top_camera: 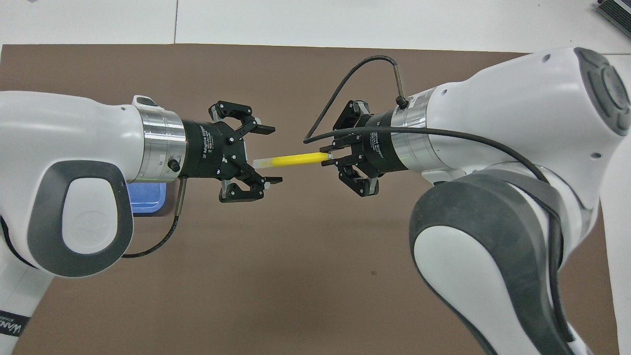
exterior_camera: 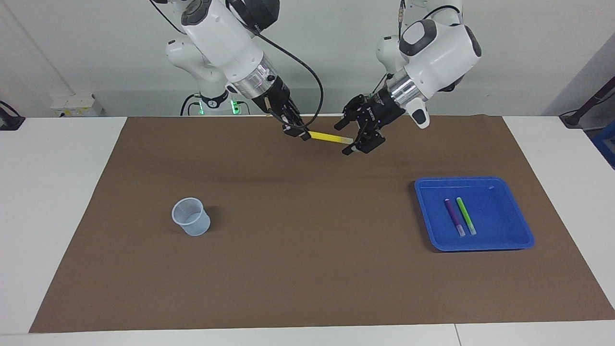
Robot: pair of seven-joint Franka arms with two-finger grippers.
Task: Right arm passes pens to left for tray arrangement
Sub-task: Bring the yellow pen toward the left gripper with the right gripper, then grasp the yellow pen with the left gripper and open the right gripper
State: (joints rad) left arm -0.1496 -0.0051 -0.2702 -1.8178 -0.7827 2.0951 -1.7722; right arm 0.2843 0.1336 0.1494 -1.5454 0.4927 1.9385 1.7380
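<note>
With the right gripper (exterior_camera: 299, 135) clamped on the yellow pen (exterior_camera: 327, 138) above the mat's twelve o'clock edge, the left gripper (exterior_camera: 348, 139), fingers apart around its pale tip, should close squarely before any release.

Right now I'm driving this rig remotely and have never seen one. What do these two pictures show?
Two robot arms work at a table covered by a brown mat. One picture looks at the arms from across the table; the other looks down from above their own end. The right gripper is shut on one end of a yellow pen, held out in the air. The left gripper is open, its fingers on either side of the pen's pale end, not yet closed on it. A blue tray, toward the left arm's end, holds a purple pen and a green pen side by side. A translucent cup stands toward the right arm's end.
</note>
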